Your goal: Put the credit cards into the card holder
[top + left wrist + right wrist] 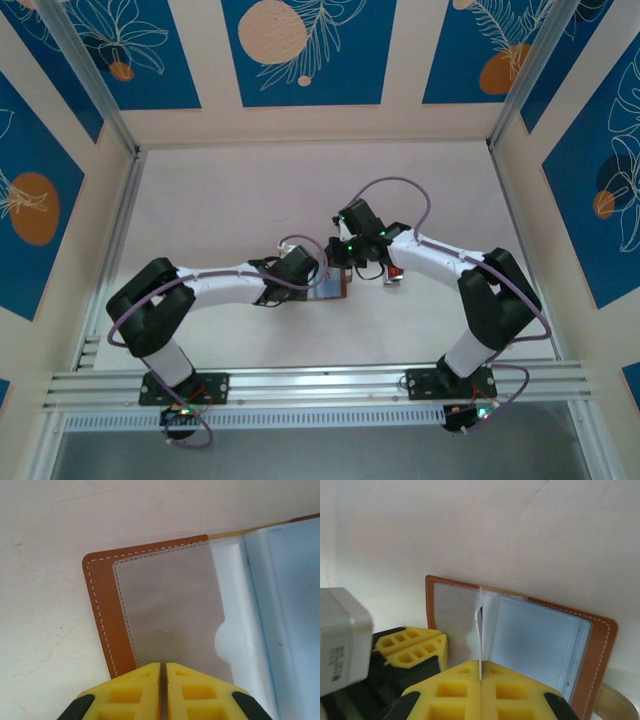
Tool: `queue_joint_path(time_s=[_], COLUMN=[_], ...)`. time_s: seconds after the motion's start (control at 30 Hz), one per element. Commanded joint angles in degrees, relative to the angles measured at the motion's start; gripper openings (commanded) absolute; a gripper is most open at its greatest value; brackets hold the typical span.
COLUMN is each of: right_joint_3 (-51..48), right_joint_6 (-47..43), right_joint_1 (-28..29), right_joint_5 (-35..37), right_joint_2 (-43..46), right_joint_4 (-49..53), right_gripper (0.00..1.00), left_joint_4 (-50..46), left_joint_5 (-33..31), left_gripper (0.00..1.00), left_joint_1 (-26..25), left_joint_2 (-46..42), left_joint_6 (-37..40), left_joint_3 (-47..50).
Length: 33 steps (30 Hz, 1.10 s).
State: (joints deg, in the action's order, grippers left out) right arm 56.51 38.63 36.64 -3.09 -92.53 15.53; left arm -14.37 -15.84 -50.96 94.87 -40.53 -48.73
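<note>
We log left gripper [163, 669] left of card holder [335, 289], right gripper [480, 671] beyond it; table [330, 338] nearer us lies open.

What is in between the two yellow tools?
In the right wrist view, the card holder's clear pocket lies between the left tool and the right tool, which pinches a thin white sheet.

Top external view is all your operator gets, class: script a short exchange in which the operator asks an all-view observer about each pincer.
Operator: Is the right pincer holding anything?
Observer: Yes, it is shut on a thin white card, edge-on above the open card holder's fold.
Operator: And the left pincer?
Observer: It is shut, tips at the edge of the holder's clear pocket.
</note>
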Motion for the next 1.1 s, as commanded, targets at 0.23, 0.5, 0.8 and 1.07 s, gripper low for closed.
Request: queue_joint_path(time_s=[0.23, 0.5, 0.8, 1.07], right_joint_3=[-7.66, -12.42, -16.64, -18.58], right_joint_6=[5.15, 8.22, 10.50, 11.68], right_joint_1=[0.79, 1.92, 3.26, 4.94], right_joint_5=[-2.23, -0.08, 2.19, 2.89], right_joint_2=[-3.67, -5.44, -6.16, -5.14], right_joint_4=[-18.00, -27.34, -31.96, -31.01], right_gripper=[0.00, 0.00, 0.00, 0.00], left_joint_4=[-4.80, -4.95, -4.98, -5.32], left_joint_5=[1.60, 1.60, 1.51, 1.18], left_gripper=[0.10, 0.10, 0.10, 0.10], left_joint_1=[-0.57, -0.60, -0.57, -0.54], left_joint_2=[-0.30, -0.21, 0.07, 0.23], left_joint_6=[-0.34, -0.25, -0.16, -0.16], left_joint_3=[1.89, 1.88, 1.88, 1.53])
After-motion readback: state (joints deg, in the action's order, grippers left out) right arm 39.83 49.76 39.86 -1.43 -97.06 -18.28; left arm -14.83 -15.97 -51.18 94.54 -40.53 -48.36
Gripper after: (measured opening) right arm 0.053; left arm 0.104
